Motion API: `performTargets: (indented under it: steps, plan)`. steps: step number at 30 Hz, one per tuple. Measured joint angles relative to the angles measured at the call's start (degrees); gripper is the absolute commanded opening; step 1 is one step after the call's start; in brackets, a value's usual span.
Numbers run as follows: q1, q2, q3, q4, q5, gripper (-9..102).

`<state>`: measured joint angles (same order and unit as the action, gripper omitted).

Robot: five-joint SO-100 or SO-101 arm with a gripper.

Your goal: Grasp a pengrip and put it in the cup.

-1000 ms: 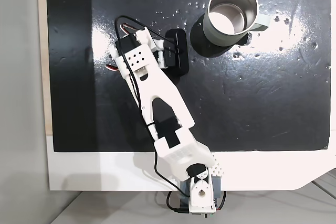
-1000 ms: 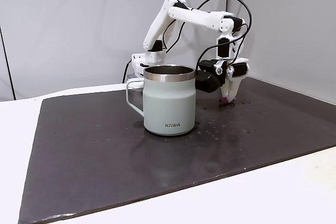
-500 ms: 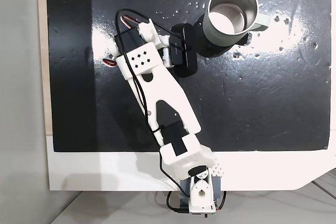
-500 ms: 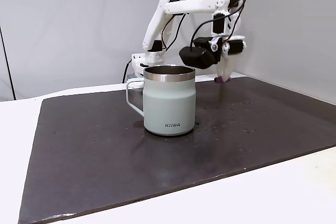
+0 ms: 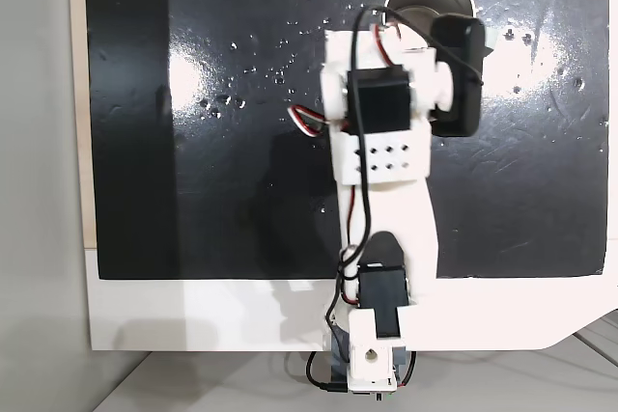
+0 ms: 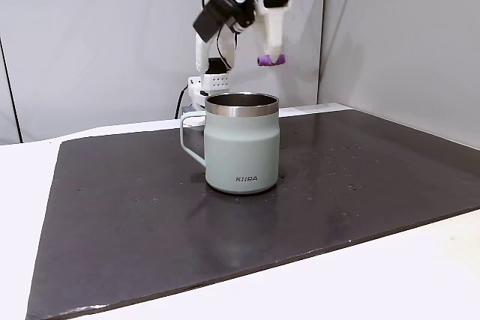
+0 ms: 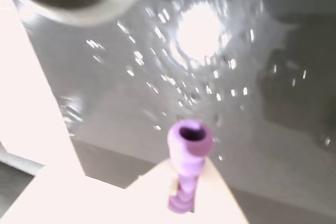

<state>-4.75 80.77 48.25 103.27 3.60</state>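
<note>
The white plastic gripper (image 6: 273,56) pinches the small ribbed purple pengrip (image 6: 271,59) high in the air, just right of and above the round metal cup (image 6: 241,142), which stands on the glossy black mat (image 6: 360,185)

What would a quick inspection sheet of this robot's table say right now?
Surface: dark glossy mat on a white table, speckled with small light spots.
Job's things: cup upright on the mat; purple pengrip held in the air above it.
Clutter: nothing seen.
Grippers: gripper shut on the pengrip, raised high.
Cables: black and red wires looping over the arm.
Surroundings: plain grey walls.
</note>
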Motion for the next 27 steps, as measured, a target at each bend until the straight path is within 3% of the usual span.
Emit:
performTargets:
  steps: [8, 13, 27]
  plan:
    - [9.93, 0.97, -1.05, 0.0, -8.0, 0]
    - [12.83, 0.44, -1.85, -4.75, -9.84, 0]
    - [15.21, -14.77, -21.18, -7.65, -10.2, 0]
